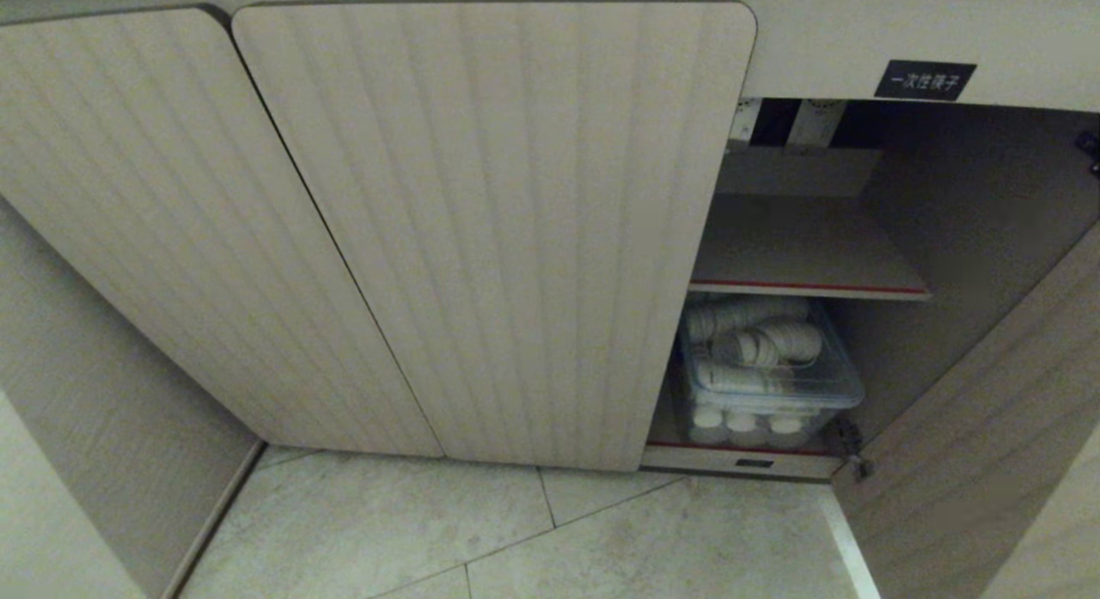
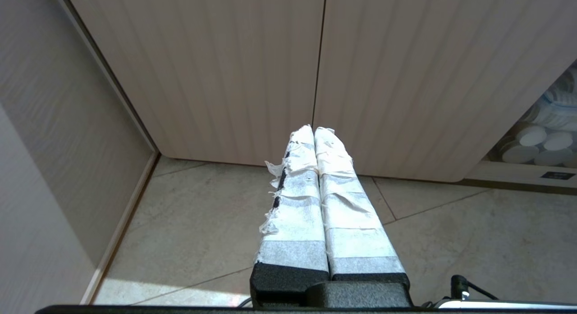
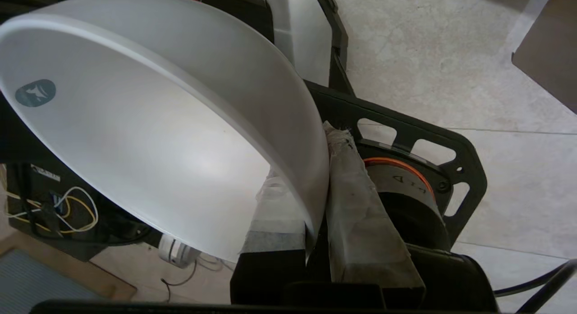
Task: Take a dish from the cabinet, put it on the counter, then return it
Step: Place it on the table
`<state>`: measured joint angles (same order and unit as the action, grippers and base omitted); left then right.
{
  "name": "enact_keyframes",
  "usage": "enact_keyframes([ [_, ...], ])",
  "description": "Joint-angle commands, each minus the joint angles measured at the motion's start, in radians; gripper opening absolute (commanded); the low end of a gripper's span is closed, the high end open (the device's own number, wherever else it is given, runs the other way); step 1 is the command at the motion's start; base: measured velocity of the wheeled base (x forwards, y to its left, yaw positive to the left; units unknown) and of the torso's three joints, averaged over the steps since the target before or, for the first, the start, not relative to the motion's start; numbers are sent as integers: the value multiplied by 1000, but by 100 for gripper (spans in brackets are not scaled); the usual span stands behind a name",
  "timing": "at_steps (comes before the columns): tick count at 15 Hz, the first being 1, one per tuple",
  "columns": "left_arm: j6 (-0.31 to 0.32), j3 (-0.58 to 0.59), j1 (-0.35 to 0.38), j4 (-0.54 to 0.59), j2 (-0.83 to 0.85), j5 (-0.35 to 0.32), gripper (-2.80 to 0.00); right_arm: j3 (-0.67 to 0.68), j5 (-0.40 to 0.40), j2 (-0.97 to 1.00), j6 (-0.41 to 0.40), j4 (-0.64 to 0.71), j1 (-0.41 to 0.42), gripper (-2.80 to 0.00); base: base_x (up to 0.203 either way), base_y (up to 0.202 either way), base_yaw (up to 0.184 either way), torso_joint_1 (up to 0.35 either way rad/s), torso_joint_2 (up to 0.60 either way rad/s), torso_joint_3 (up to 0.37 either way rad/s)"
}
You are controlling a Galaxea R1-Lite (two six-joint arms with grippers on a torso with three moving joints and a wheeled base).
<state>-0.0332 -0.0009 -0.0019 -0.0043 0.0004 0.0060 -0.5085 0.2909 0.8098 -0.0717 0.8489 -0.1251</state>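
Dish (image 3: 148,125) pinched at rim by your right gripper (image 3: 315,215); left gripper (image 2: 314,131) clenched, empty, facing cabinet (image 2: 225,70).

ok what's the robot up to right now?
The right gripper is shut on the rim of a white bowl, one finger inside the rim and one outside, holding it tilted over the tiled floor near the robot's own base. The cabinet has its right-hand door swung open, with a clear bin of white dishes on the bottom shelf. The left gripper is shut and empty, low in front of the closed doors. Neither arm shows in the head view.
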Motion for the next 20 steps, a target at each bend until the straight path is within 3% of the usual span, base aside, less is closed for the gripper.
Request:
enact_keyframes([
  [1,-1,1,0,0,0,0,-280,0,3,52,-18,1,2,-280,0,0,0,0,0,0],
  [14,-1,0,0,0,0,0,-280,-89,53,360,-12,-250,-32,-280,0,0,0,0,0,0],
  [18,-1,-1,0,0,0,0,-280,-148,54,383,124,-251,-91,-280,0,0,0,0,0,0],
  [20,-1,-1,0,0,0,0,-280,-177,52,405,130,-250,-106,-280,0,0,0,0,0,0],
])
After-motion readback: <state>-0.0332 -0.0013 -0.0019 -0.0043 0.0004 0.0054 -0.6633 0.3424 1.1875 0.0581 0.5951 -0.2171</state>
